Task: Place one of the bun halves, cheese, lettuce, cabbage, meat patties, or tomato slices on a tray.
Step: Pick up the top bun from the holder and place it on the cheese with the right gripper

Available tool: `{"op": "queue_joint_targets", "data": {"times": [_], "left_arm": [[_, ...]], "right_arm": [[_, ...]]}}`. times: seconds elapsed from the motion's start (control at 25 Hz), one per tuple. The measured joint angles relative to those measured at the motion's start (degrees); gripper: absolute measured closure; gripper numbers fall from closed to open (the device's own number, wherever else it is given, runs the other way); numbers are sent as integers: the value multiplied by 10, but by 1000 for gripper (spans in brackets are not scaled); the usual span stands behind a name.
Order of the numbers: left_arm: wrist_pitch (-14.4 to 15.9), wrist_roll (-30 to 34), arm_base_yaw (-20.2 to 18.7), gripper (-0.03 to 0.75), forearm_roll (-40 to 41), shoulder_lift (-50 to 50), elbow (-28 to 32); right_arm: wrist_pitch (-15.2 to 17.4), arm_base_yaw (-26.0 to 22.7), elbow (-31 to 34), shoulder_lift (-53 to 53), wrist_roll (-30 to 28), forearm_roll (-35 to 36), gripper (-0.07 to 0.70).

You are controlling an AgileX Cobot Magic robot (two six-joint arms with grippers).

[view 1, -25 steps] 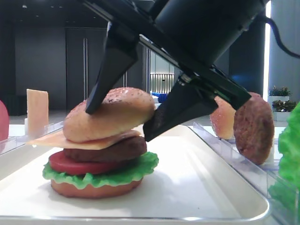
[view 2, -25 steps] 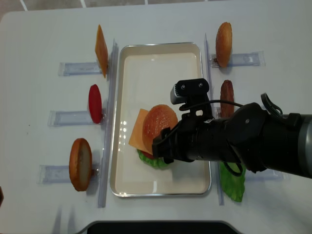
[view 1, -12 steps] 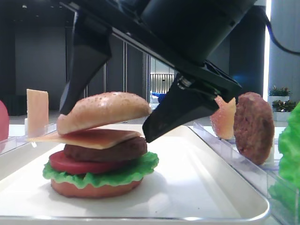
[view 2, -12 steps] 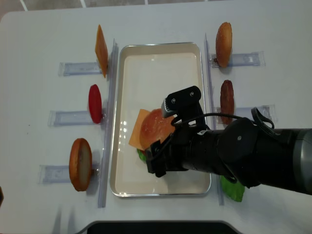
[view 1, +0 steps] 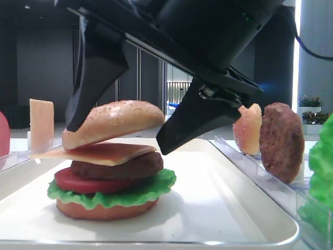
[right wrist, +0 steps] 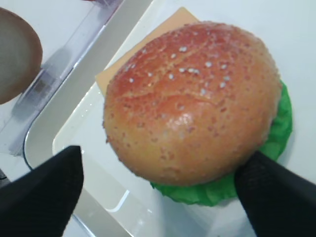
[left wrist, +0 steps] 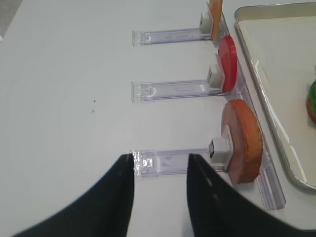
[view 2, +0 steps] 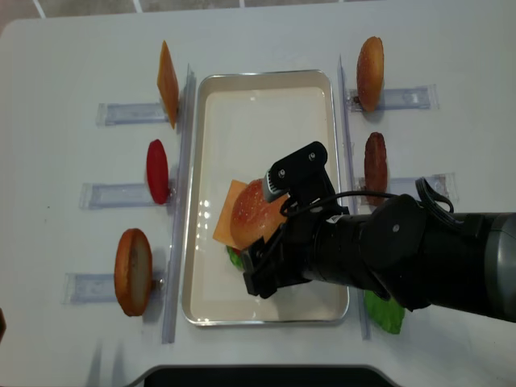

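The domed golden-tan speckled bun top (right wrist: 190, 101) is seen resting, slightly tilted, on the thin pale orange cheese slice (view 1: 99, 152), between the two black fingers (view 1: 96, 78) of the right gripper (right wrist: 158, 190). The fingers are spread wide on either side of the bun; the right one stands just against its edge, the other clear of it, and nothing is gripped. Under the cheese are stacked the dark brown grainy patty (view 1: 119, 167), the smooth red tomato slice (view 1: 78, 182), the ruffled green lettuce leaf (view 1: 135, 194) and a flat orange-brown bottom bun (view 1: 104, 210), all on the white rectangular tray (view 2: 266, 105).

The left gripper (left wrist: 160, 197) hangs over the white worktop (left wrist: 64, 98) with its fingers parted and empty. Just beyond its fingertips a clear plastic rack (left wrist: 170, 160) holds an upright orange-brown bun half (left wrist: 243, 140).
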Motion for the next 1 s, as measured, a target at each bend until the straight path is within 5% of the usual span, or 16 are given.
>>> {"op": "queue_joint_targets", "data": {"times": [0.76,1.0], "left_arm": [[0,0,0,433,0,0,0],[0,0,0,433,0,0,0]], "right_arm": [[-54,0,0,0,-168,8,41],[-130,0,0,0,-311,132,41]]}}
